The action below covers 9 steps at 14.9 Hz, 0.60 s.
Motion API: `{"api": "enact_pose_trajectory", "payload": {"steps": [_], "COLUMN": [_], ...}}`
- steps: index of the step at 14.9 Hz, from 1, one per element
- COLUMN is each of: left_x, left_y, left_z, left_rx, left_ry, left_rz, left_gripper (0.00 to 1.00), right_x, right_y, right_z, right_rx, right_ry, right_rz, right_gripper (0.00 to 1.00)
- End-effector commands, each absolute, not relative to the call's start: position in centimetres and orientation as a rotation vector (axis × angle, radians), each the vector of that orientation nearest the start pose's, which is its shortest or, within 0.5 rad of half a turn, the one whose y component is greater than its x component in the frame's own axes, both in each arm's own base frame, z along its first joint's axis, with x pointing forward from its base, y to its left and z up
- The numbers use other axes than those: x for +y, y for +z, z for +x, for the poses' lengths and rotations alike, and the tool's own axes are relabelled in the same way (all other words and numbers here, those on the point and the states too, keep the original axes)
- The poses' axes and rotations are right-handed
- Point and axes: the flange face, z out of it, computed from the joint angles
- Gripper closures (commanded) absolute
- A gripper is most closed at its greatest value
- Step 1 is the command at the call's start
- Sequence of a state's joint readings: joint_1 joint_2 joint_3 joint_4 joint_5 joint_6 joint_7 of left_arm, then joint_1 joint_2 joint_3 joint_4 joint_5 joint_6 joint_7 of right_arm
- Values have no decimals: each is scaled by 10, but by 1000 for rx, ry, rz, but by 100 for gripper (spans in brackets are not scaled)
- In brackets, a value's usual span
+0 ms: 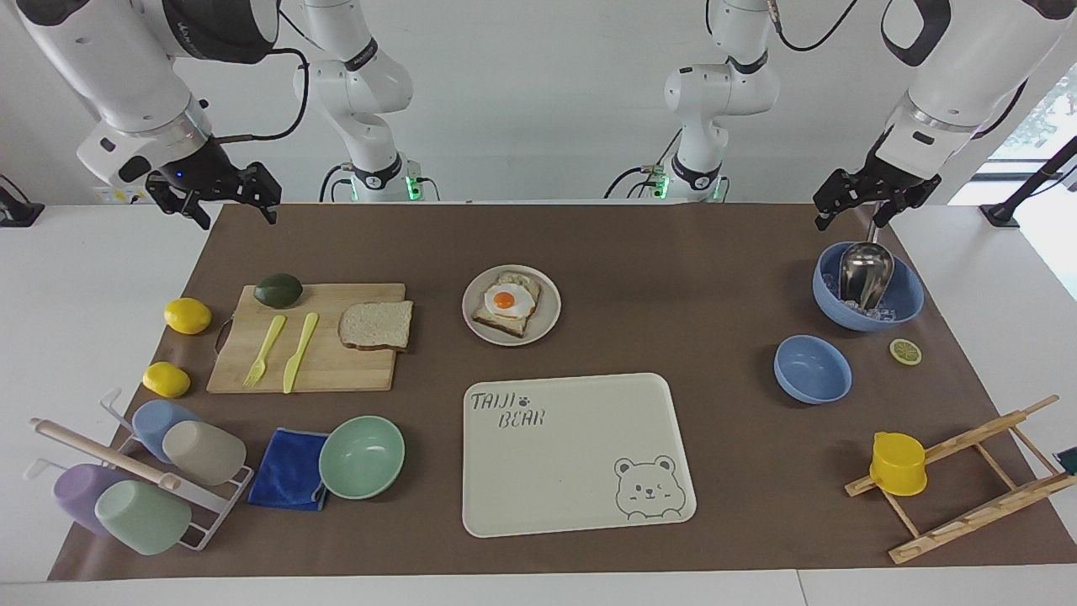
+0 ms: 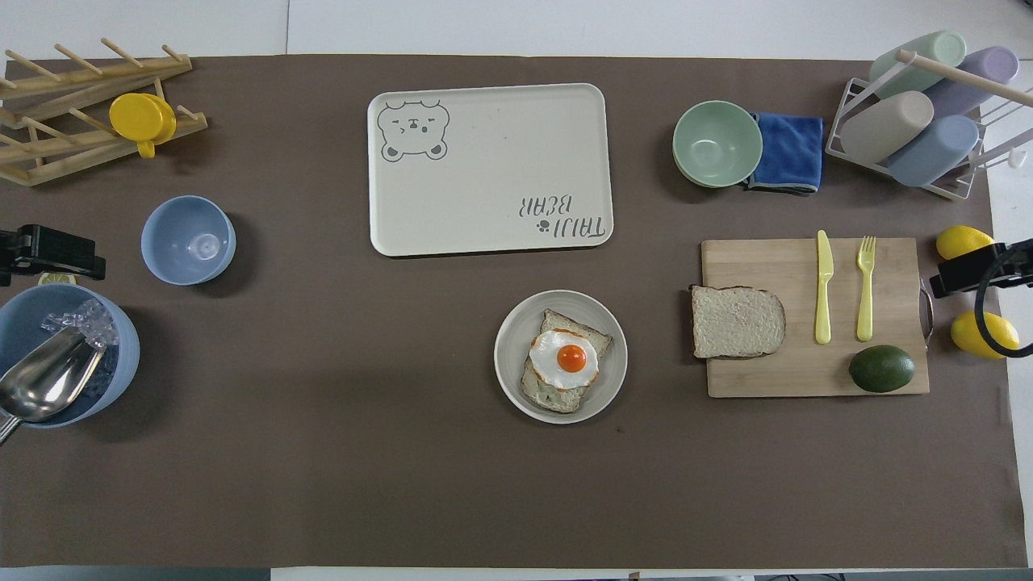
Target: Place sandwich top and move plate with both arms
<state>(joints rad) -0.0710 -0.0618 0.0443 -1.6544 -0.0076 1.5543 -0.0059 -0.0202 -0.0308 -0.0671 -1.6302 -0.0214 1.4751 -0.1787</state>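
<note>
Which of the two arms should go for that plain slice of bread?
The right. Its gripper hangs over the table's end where the sandwich top lies on the cutting board; the left gripper waits over the ice bowl.

plain bread slice (image 1: 376, 325) flat on board edge, beige plate (image 1: 545, 324) beside it

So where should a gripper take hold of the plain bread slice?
The bread slice lies flat on the cutting board, one end overhanging the edge nearest the plate. Probably best: pinch that overhanging end, coming from the plate's side.
</note>
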Motion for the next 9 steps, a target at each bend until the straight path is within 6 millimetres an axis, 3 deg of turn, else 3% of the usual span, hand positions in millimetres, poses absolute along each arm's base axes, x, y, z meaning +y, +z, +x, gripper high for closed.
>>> {"api": "enact_pose_trajectory", "payload": {"steps": [1,9], "left_x": [-12,-12], "left_y": [620,620], "left_z": [530,530], "left_rx": [46,46], "left_ry": [70,70], "left_rz": [-3142,-3142], "left_gripper": [0,0], "right_x": [-53,-53], "right_y": [608,593], "right_z": [532,529], "right_rx": [-102,-133], "right_ry": [205,159], "right_rz": [-3138,-3158], "right_gripper": [0,0]}}
